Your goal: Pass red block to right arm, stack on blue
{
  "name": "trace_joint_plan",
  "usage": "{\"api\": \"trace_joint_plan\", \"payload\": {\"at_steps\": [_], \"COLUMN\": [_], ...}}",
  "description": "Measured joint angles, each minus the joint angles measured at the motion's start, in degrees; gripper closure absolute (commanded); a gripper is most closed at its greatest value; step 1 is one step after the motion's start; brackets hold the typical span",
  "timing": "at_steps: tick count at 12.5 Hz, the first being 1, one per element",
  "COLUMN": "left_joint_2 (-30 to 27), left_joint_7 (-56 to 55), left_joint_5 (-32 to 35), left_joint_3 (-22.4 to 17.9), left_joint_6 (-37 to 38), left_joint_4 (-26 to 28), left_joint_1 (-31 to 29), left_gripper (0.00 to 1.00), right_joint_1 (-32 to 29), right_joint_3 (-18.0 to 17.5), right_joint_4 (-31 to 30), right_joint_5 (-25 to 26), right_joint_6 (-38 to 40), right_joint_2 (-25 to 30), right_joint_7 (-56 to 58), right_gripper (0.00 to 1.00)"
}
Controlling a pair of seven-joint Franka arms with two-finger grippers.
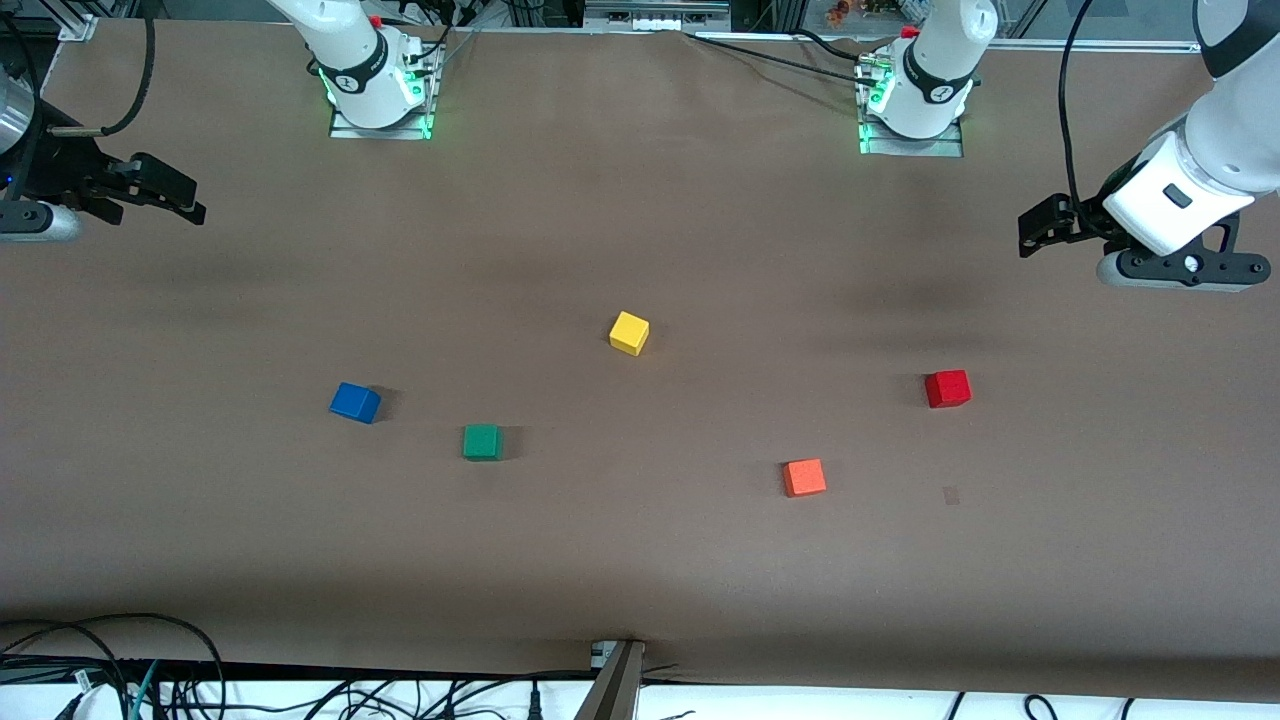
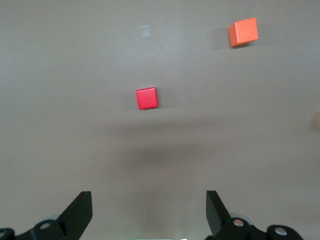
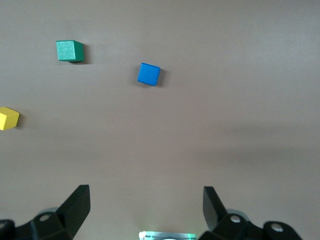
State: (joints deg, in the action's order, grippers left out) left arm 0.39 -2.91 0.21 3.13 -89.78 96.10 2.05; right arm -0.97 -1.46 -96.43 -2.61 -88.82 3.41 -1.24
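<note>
I logged the red block (image 1: 947, 388) on the table toward the left arm's end, the blue cube (image 1: 355, 402) toward the right arm's end. Left gripper (image 1: 1035, 228) and right gripper (image 1: 165, 190) hung over bare table at their own ends, fingers spread, empty.

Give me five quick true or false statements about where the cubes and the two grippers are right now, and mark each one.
1. The red block lies on the table toward the left arm's end. True.
2. The left gripper is shut on the red block. False: it is open and empty, up over bare table at that end.
3. The orange-red cube is nearer to the front camera than the red block. True.
4. The green cube sits on top of the blue cube. False: they lie apart, each on the table.
5. The right gripper holds the yellow cube. False: it is open and empty at the right arm's end; the yellow cube lies mid-table.
</note>
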Motion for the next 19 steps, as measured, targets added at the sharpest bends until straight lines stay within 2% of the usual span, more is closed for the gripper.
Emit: {"api": "trace_joint_plan", "payload": {"at_steps": [8, 14, 19], "left_joint_2": [2.45, 7.77, 12.44], "left_joint_7": [0.04, 0.04, 0.05], "left_joint_5": [0.0, 0.02, 0.05], "left_joint_3": [0.01, -0.03, -0.24], "left_joint_6": [-1.12, -1.18, -1.14], "left_joint_4": [-0.76, -3.56, -3.82], "left_joint_1": [-0.03, -0.18, -1.13], "left_gripper": [0.0, 0.0, 0.0], "right_joint_1": [0.0, 0.0, -0.02], "right_joint_3": [0.0, 0.01, 0.04], "right_joint_4": [0.0, 0.01, 0.01], "right_joint_5": [0.0, 0.0, 0.0], "right_joint_6": [0.01, 0.01, 0.01], "right_joint_2": [0.0, -0.01, -0.01], "right_joint_7": [-0.08, -0.09, -0.13], "right_gripper": [0.0, 0.0, 0.0]}}
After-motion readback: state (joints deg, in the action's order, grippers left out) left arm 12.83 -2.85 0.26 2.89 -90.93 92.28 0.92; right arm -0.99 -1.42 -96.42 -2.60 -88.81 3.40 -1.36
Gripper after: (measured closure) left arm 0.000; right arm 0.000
